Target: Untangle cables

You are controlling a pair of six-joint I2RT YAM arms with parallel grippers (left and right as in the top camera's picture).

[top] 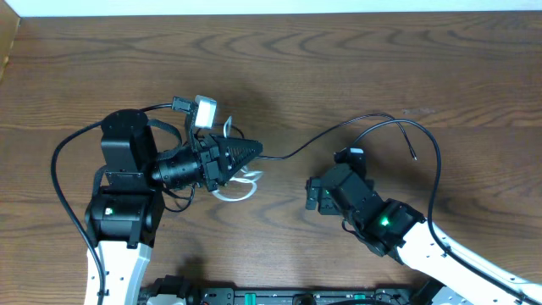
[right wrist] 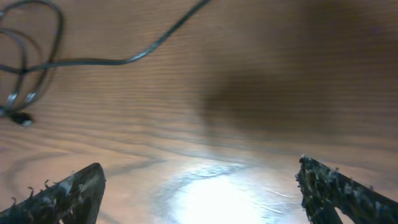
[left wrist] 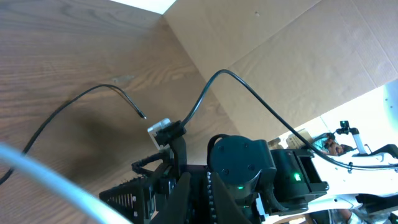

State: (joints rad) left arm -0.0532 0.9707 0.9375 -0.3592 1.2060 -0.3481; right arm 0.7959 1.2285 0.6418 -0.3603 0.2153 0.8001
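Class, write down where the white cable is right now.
In the overhead view, the white cable hangs looped left of centre above the table, right beside the left gripper tip and well left of the right gripper.

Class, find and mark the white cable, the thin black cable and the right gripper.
white cable [top: 230, 196], overhead view, its lower loop.
black cable [right wrist: 112, 61], right wrist view, its level middle stretch.
right gripper [right wrist: 199, 165], right wrist view, midway between its open fingertips.

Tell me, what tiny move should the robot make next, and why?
Probably ease the open right hand forward to the black cable. That hand hovers over bare table, while the cable stretches away from the shut left hand beside the white cable loops.
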